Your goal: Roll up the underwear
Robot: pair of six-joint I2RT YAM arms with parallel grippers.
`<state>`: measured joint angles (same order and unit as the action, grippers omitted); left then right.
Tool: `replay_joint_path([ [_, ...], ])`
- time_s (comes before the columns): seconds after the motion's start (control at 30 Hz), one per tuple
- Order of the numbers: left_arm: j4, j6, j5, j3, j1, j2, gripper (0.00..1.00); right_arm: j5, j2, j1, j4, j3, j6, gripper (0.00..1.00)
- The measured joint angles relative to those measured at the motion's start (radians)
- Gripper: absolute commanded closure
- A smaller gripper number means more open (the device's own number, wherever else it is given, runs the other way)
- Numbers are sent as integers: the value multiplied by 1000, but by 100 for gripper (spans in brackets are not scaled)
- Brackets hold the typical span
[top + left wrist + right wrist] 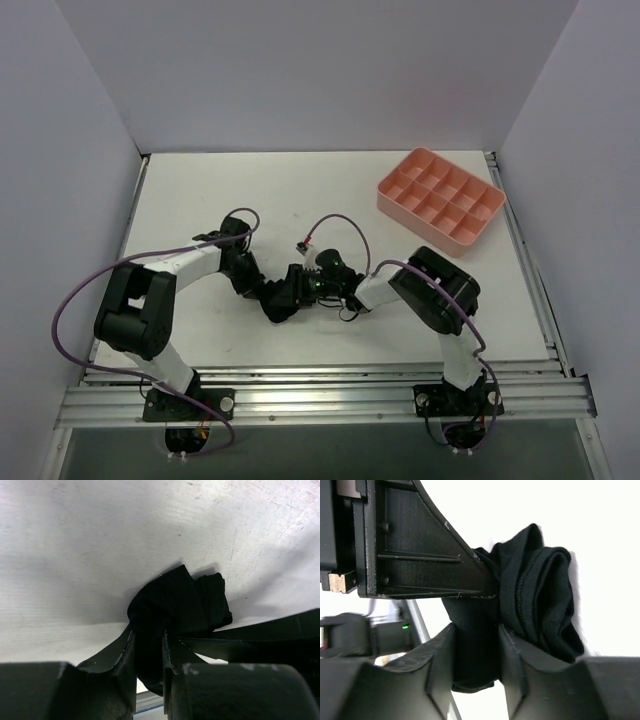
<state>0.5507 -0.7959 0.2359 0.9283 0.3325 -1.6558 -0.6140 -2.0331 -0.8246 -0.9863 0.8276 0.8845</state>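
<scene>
**Top external view.** The underwear (279, 303) sits as a dark bundle on the white table (300, 190), low and centre-left in the frame. It lies between the left gripper (258, 285) and the right gripper (305, 287), which meet nose to nose. The pink tray (415, 218) is well apart at the upper right. With both tools crowded onto one small lump, a collision between them looks like the first risk.

**Left wrist view.** The left gripper (149, 660) clenches a fold of the underwear (172, 600) at lower centre, and cloth fills the gap between its fingers. The rest bulges loosely above. A finger of the other arm crosses at the right edge, just beside the bundle. If this pinch holds only the outer layer, pulling may unwind the roll rather than tighten it.

**Right wrist view.** The right gripper (475, 652) grasps a hanging flap at lower centre. The rolled layers of the underwear (540, 595) swell out to the right, outside the jaws. One of the left gripper's fingers (430, 560) presses in from the upper left, touching the cloth. If the arms move apart unevenly, the fabric could stretch flat. If either releases early, the soft coils would likely spring open.
</scene>
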Motion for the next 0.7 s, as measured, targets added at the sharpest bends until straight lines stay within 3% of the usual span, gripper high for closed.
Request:
replay_joint_path([
  [0.3,80,33,43,83,2,-79,96,217,131,-77,462,129,-259,55],
  [0.7,158,67,49,145,11,-129,98,389,146,-177,630,212,-415,53],
])
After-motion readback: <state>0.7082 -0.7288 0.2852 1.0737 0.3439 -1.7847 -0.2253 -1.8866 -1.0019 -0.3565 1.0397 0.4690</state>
